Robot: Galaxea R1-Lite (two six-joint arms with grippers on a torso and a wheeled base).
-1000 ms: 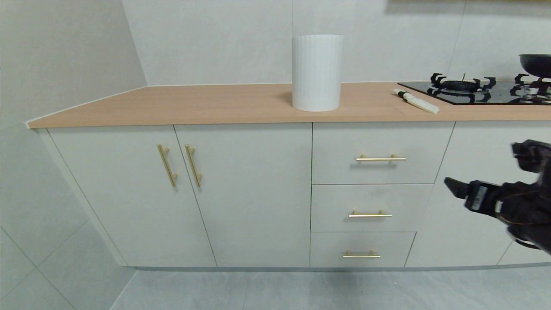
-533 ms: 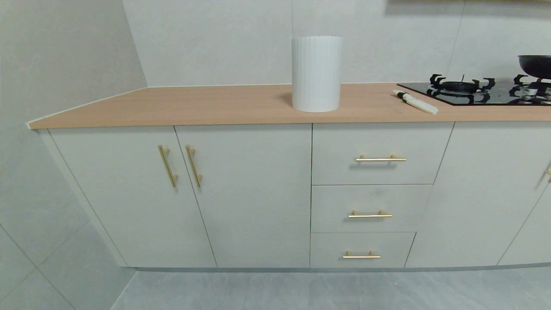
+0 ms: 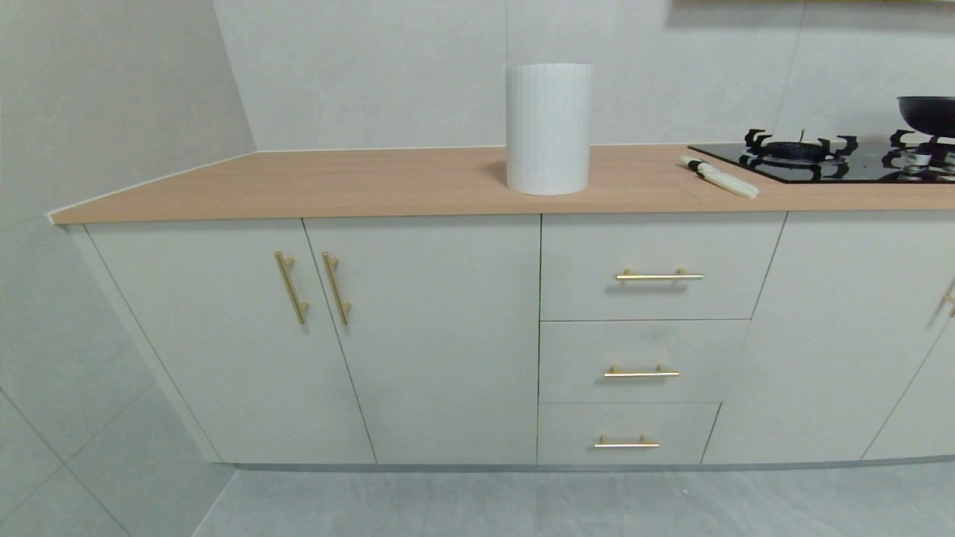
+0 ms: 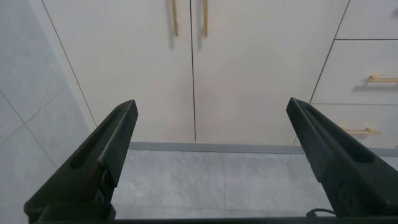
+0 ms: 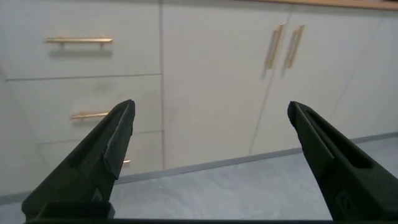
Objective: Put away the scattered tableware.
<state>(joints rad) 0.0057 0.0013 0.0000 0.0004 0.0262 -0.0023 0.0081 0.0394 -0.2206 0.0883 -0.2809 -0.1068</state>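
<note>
One white ribbed canister (image 3: 550, 128) on countertop (image 3: 336, 183), contents hidden, knife (image 3: 720, 176) nearby

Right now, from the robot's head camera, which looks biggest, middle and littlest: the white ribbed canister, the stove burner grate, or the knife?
1. White ribbed canister, by far.
2. Burner grate.
3. Knife, though it and the grate look close in length, and the grate sits farther back.

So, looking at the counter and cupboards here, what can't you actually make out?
Head view: inside of the white canister, hidden by its own wall.
Head view: the pan on the stove, cut off by the right edge.
Head view: the pale utensil beside the stove, too small to identify.
Head view: what the drawers hold, behind shut fronts.
</note>
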